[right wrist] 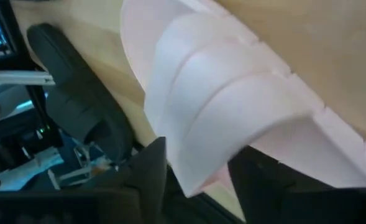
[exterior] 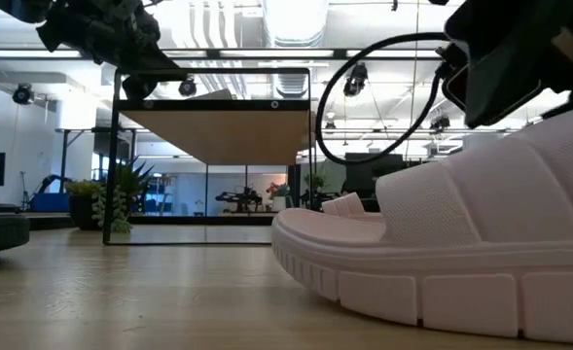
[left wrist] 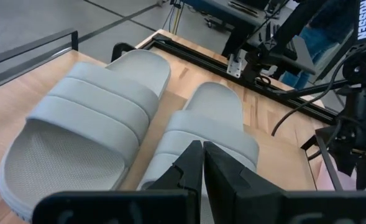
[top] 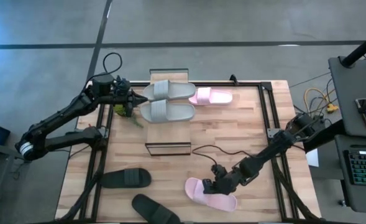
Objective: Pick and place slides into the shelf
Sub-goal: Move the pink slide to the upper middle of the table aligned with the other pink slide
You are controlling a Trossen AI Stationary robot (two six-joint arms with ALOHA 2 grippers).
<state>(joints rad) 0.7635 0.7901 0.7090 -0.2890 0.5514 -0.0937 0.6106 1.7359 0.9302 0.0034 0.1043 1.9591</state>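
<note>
While the right gripper (top: 215, 185) straddles the strap of a pink slide (top: 209, 193) on the table (top: 232, 130), its fingers (right wrist: 146, 174) sit either side. Beside two grey slides (left wrist: 133, 124) atop the shelf (top: 168, 135), the left gripper (left wrist: 201, 163) hovers, fingers pressed together, holding nothing.

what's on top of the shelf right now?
Two grey slides lie side by side on the shelf; left hand at their toe ends. Shelf's plank beneath them is hidden.
</note>
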